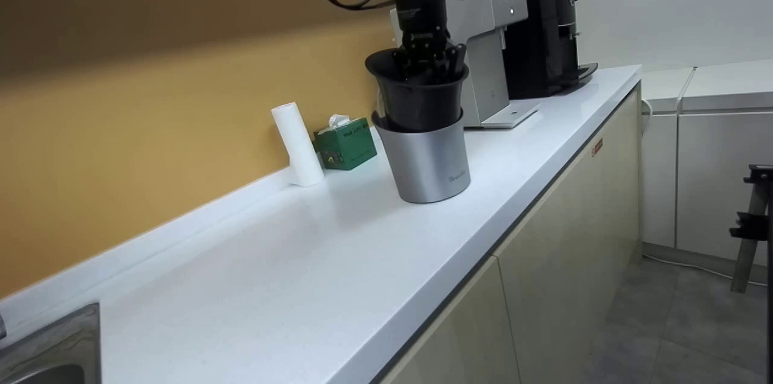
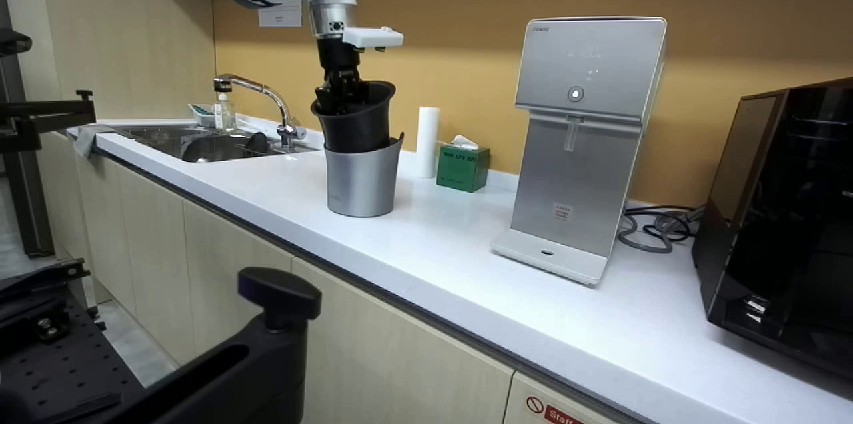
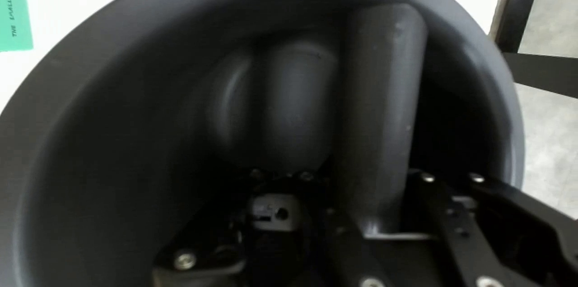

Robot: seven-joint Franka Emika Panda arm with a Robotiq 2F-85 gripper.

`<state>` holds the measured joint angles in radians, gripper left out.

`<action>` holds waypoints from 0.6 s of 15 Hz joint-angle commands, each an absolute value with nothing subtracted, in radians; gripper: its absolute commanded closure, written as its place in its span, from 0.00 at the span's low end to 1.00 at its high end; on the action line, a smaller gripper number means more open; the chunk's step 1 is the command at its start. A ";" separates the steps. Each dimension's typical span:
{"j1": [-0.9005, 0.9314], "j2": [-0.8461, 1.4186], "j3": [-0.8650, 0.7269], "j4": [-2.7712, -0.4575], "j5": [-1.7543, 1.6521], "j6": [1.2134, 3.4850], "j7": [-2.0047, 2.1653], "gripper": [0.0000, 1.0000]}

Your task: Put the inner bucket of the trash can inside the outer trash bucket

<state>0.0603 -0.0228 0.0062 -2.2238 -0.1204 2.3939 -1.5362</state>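
The black inner bucket (image 1: 423, 109) sits partly inside the grey outer trash bucket (image 1: 426, 163), its flared rim well above the grey rim and slightly tilted. Both also show in an exterior view, the inner bucket (image 2: 360, 134) above the outer trash bucket (image 2: 362, 184), which stands upright on the counter. My gripper (image 1: 426, 70) reaches down into the inner bucket's mouth. In the wrist view, the inner bucket (image 3: 113, 142) fills the picture, and my gripper (image 3: 365, 183) has its fingers on both sides of a dark bar across its inside, closed on it. The fingertips are dark and partly hidden.
A white paper roll (image 1: 297, 145) and a green tissue box (image 1: 344, 145) stand by the wall behind the buckets. A grey water dispenser (image 2: 580, 177) and a black coffee machine (image 2: 786, 231) stand along the counter. A sink (image 2: 173, 137) lies at the opposite end.
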 commanded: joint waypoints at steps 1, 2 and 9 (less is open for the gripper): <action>0.055 0.020 0.020 -2.177 -0.139 2.369 -1.480 0.97; 0.056 0.037 0.023 -2.165 -0.138 2.364 -1.468 0.97; 0.058 0.117 0.044 -2.093 -0.121 2.346 -1.408 0.64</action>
<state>0.0603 0.0891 0.0247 -2.1566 -0.1198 2.3896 -1.4638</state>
